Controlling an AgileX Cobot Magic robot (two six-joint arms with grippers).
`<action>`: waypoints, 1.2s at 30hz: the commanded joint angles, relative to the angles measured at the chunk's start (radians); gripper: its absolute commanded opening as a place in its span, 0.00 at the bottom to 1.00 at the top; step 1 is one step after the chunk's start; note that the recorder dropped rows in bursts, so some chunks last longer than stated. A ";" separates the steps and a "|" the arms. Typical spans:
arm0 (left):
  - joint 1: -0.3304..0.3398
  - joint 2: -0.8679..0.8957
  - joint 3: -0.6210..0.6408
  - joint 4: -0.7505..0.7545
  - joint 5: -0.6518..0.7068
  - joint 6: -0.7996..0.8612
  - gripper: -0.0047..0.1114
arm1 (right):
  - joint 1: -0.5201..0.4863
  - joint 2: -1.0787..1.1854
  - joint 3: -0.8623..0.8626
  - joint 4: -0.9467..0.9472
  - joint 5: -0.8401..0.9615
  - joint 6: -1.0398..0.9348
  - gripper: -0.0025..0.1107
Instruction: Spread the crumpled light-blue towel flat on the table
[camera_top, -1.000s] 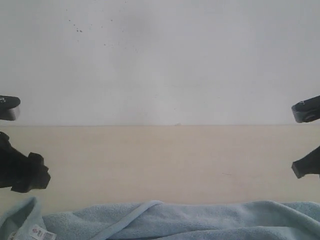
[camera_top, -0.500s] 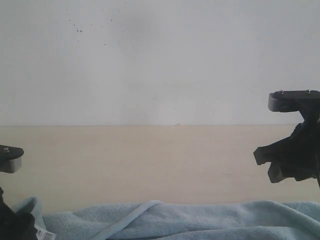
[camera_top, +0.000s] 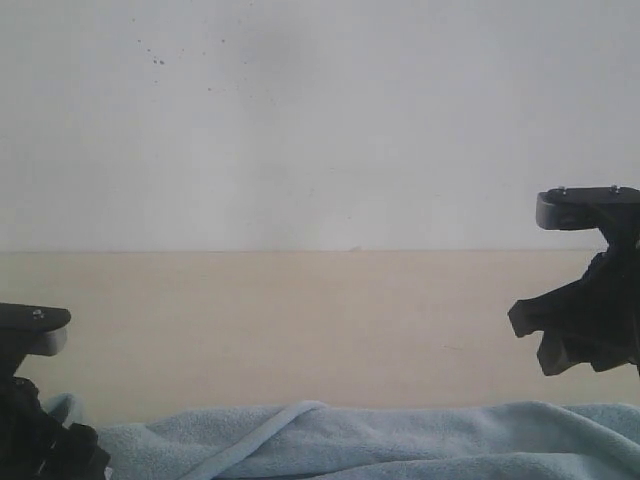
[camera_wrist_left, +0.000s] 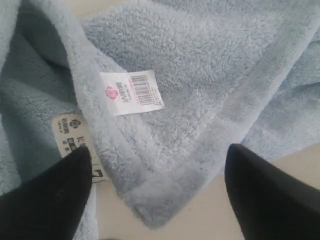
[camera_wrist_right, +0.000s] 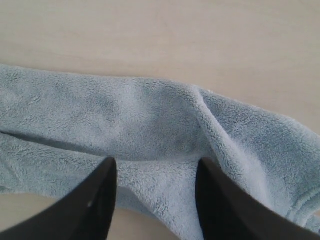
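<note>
The light-blue towel (camera_top: 380, 440) lies bunched in a long fold along the near edge of the beige table (camera_top: 300, 320). My left gripper (camera_wrist_left: 159, 165) hangs open over a hemmed corner of the towel (camera_wrist_left: 165, 200), near its white barcode tag (camera_wrist_left: 132, 92); a second printed label (camera_wrist_left: 74, 137) peeks from under the fold. Its black body (camera_top: 40, 440) sits at the lower left in the exterior view. My right gripper (camera_wrist_right: 156, 172) is open above a rumpled towel edge (camera_wrist_right: 150, 145), with nothing between its fingers; it hovers at the right (camera_top: 585, 320).
A white speckled wall (camera_top: 320, 120) rises behind the table. Bare tabletop stretches between the towel and the wall, and shows beside the towel corner (camera_wrist_left: 210, 220).
The left gripper has dropped lower over the towel's left corner and now covers the tag in the exterior view. The right arm came in from the right edge and has since barely moved.
</note>
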 joint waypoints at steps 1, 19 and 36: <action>-0.007 0.050 -0.030 -0.012 -0.010 0.000 0.54 | -0.002 -0.010 0.002 0.002 0.008 -0.009 0.44; -0.005 -0.331 -0.080 0.026 -0.001 0.037 0.07 | -0.002 -0.010 0.002 -0.020 0.009 -0.034 0.44; -0.005 -0.981 -0.076 0.204 0.538 -0.009 0.07 | -0.331 0.217 -0.002 0.510 0.145 -0.385 0.44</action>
